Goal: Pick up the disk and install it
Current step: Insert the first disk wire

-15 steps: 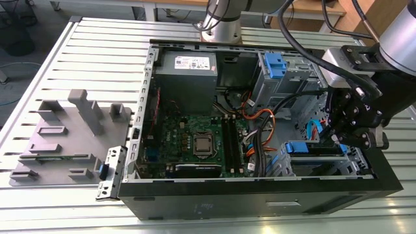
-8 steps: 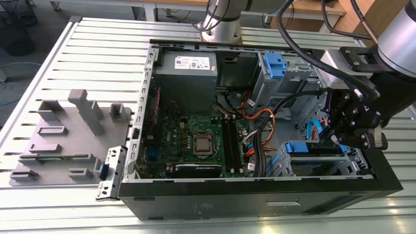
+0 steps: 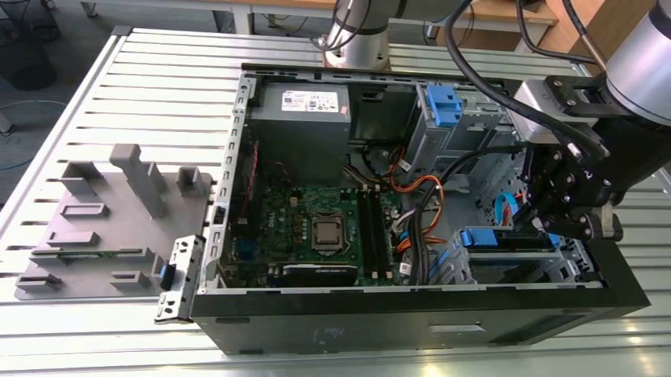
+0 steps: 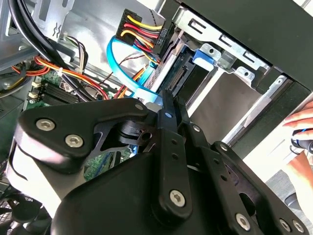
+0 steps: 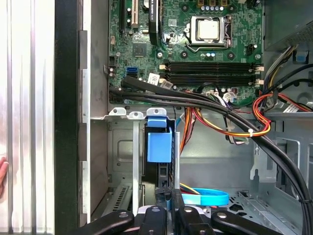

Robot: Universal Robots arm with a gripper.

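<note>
The disk (image 3: 480,237) sits on edge in the drive bay at the case's front corner, on the exterior view's right. Its blue carrier tab (image 5: 159,147) shows between the bay's metal rails. My gripper (image 3: 548,226) hangs over that bay, just above the disk. In both wrist views the fingers are nearly closed. Their tips (image 5: 165,196) rest against the disk's near end, which appears silver and black (image 4: 172,68) in the second wrist view. My gripper (image 4: 165,100) has something thin between its fingers.
The open computer case (image 3: 419,310) lies on a slatted metal table. Inside are the motherboard (image 3: 320,228), a power supply (image 3: 302,102), a drive cage with a blue handle (image 3: 442,106) and cable bundles (image 5: 230,122). A grey fixture (image 3: 105,220) stands beside the case. A person's hand (image 4: 301,122) is near the case.
</note>
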